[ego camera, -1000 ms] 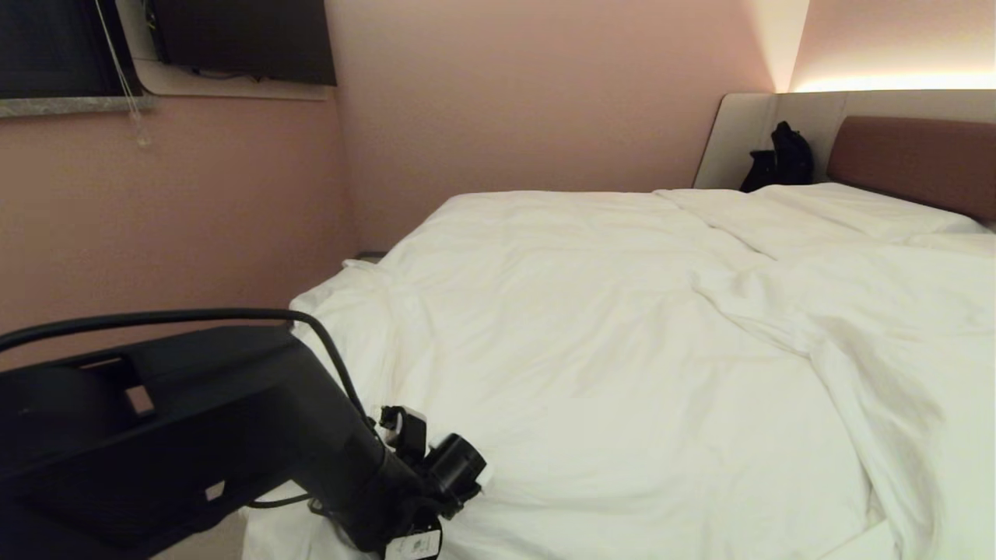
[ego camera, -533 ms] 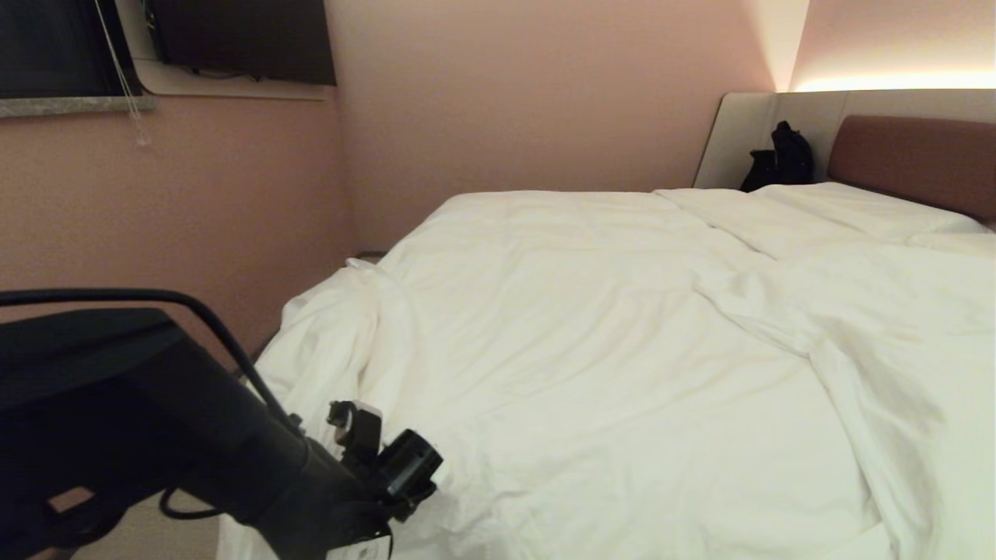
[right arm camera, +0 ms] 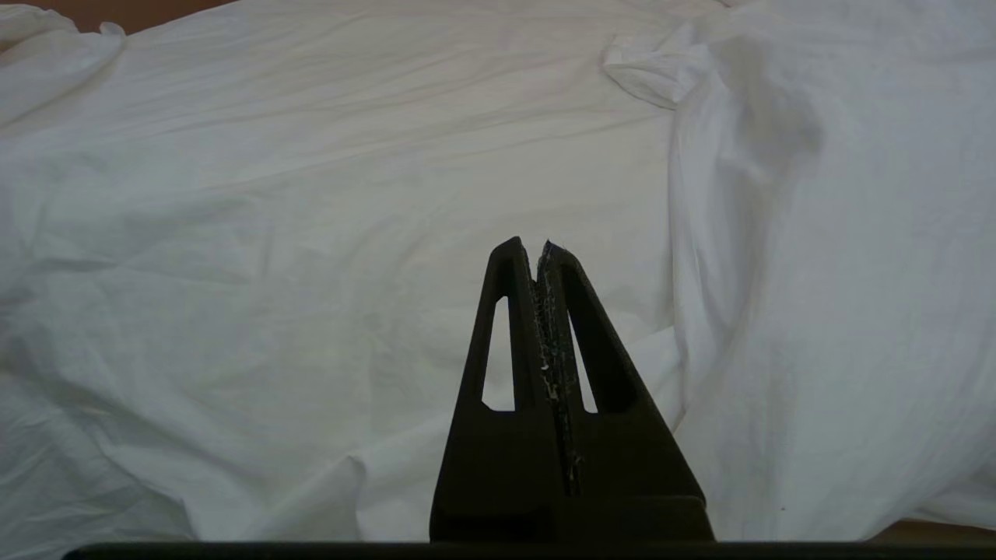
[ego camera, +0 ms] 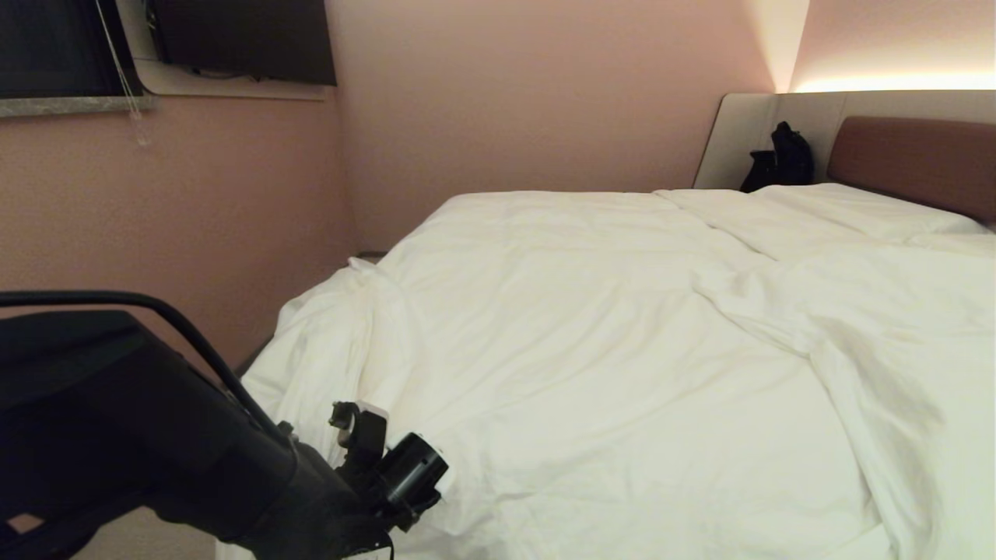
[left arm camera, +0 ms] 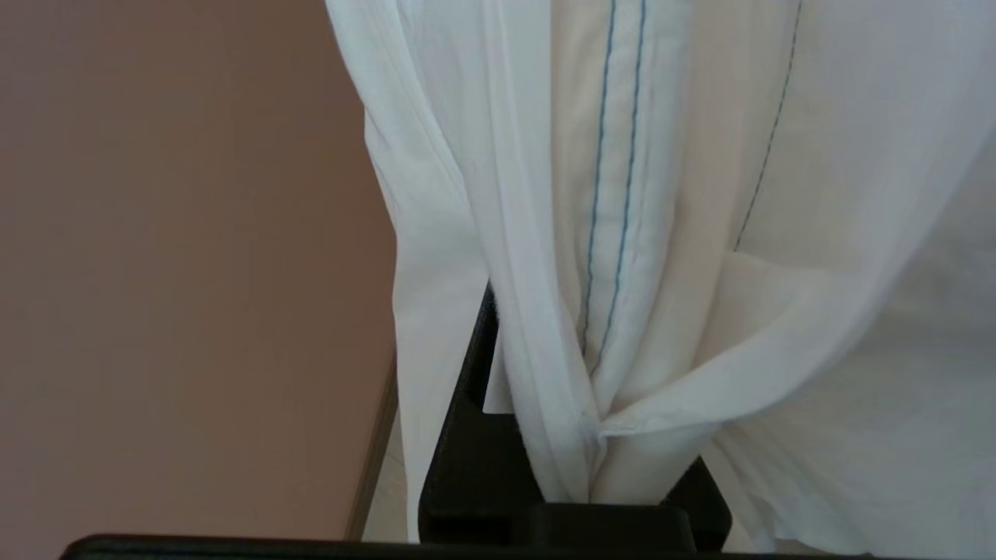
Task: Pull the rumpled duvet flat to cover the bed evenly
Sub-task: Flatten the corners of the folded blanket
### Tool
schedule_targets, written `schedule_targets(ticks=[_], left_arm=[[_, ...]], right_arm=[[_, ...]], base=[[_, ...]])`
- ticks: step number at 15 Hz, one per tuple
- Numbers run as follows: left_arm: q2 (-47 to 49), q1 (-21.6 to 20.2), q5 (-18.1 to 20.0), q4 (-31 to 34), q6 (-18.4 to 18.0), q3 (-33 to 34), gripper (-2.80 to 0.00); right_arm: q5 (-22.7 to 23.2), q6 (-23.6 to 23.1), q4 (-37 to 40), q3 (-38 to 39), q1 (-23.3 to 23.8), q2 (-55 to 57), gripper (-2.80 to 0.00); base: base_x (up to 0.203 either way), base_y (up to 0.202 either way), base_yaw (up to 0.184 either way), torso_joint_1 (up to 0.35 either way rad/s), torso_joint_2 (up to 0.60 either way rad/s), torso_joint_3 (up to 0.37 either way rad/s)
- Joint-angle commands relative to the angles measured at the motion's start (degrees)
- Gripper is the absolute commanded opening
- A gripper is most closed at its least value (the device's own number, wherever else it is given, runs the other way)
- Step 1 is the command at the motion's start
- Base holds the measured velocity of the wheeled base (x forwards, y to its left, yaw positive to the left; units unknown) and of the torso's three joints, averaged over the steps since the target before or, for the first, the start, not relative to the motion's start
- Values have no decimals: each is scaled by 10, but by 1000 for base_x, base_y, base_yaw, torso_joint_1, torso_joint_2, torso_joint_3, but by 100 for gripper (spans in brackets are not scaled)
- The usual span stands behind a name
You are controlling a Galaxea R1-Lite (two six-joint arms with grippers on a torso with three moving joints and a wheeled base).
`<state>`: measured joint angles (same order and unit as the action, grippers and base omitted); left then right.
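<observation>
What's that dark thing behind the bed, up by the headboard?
A black bag-like object leans against the pale surround panel, beside the brown headboard. The white duvet hides its lower part, so what it rests on cannot be seen.

The big low bed with a brown padded headboard (ego camera: 910,159) stands in the corner by the pink wall. A thick, puffy white duvet (ego camera: 607,350) lies right on it, creased and bunched along one side. A flat white pillow (ego camera: 848,208) lies near the headboard.
</observation>
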<state>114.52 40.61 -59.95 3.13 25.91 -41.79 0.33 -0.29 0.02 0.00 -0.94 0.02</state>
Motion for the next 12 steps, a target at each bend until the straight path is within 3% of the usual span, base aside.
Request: schedule_targets(ticks=[1,4,12], left_arm=[[-10,-2,-4,1,3,10,-280],[-34,-31,-6,-2,11,45,-280],[-178,-207,-3,2,16,102,-280]], right_arm=[[-1,0,0,0,0,0,-280],[-1,0,0,0,0,0,-280],[0,0,0,0,0,0,-280]], base=[[0,0,0,0,0,0],[0,0,0,0,0,0],[0,0,0,0,0,0]])
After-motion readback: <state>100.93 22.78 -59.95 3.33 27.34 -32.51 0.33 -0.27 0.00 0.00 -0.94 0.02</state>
